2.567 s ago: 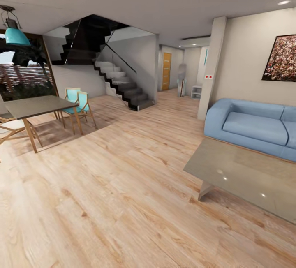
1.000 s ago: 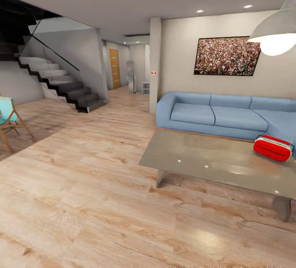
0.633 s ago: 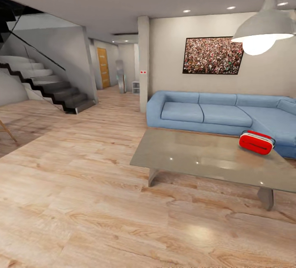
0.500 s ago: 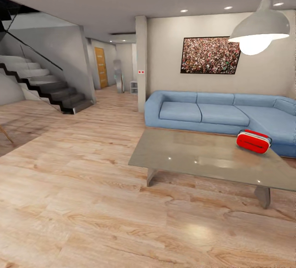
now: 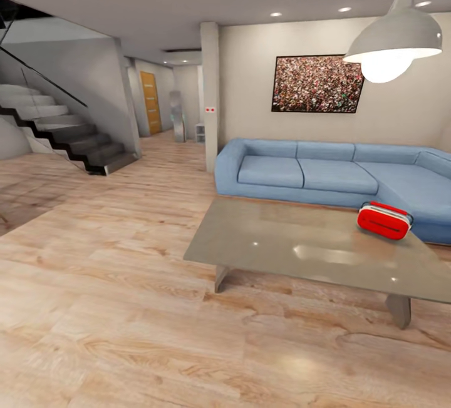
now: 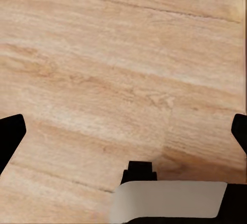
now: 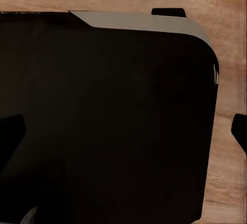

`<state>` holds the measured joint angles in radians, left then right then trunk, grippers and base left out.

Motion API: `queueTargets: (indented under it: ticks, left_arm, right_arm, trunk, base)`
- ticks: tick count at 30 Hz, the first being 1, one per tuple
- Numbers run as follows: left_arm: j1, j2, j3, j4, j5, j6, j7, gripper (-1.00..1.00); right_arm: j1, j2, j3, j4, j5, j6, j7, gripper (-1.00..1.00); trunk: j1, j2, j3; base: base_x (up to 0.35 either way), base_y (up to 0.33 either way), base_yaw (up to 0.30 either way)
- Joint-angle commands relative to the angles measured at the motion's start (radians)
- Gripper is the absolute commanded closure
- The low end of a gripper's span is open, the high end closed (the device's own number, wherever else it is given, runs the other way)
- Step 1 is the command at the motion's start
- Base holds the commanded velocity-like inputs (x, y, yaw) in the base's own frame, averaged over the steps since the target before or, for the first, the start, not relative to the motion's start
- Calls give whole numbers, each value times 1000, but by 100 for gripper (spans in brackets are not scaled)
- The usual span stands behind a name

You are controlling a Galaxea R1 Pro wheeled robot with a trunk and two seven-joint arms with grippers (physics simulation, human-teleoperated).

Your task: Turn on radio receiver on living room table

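Observation:
The red radio receiver [image 5: 384,221] with white sides lies on the far right part of the long low grey-beige table [image 5: 282,245], in front of the blue sofa [image 5: 326,176]; its dial is too small to make out. The table stands some way ahead of me, right of centre in the head view. In the left wrist view my left gripper [image 6: 123,134] is open above the wood floor [image 6: 123,54], its dark fingertips [image 6: 10,136] at the frame's edges. My right gripper [image 7: 123,131] is also open, over a black part of the robot [image 7: 103,121].
A white pendant lamp [image 5: 391,39] hangs above the table's right end. A framed crowd photo [image 5: 317,84] is on the beige wall behind the sofa. A pillar [image 5: 209,95], a hallway door [image 5: 148,102] and dark stairs [image 5: 62,132] stand to the left. Wood floor [image 5: 113,283] stretches between me and the table.
The camera has swung right: the dining table and chairs have left the view, and the sofa and the low table show more fully, and the radio has come in. The radio itself has not moved.

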<state>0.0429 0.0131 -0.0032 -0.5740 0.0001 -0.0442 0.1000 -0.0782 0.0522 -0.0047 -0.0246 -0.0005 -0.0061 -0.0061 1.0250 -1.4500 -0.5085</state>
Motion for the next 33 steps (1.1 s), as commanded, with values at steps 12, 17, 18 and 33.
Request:
queueTargets:
  ticks: [12, 17, 18, 33]
  left_arm:
    - [0, 1, 0, 0, -2, -20, 3, -100]
    - [0, 1, 0, 0, -2, -20, 4, -100]
    - [0, 1, 0, 0, -2, -20, 4, -100]
    - [0, 1, 0, 0, -2, -20, 4, -100]
  right_arm:
    - [0, 0, 2, 0, 1, -1, 0, -100]
    - [0, 0, 0, 0, -1, -1, 0, -100]
    - [0, 0, 0, 0, -1, -1, 0, -100]
    - [0, 0, 0, 0, 0, 0, 0, -100]
  trunk:
    - [0, 0, 0]
    - [0, 0, 0]
    - [0, 0, 0]
    - [0, 0, 0]
  base:
    - [247, -191, -65]
    - [226, -238, -259]
    - [214, -271, -272]
    - [194, -290, -158]
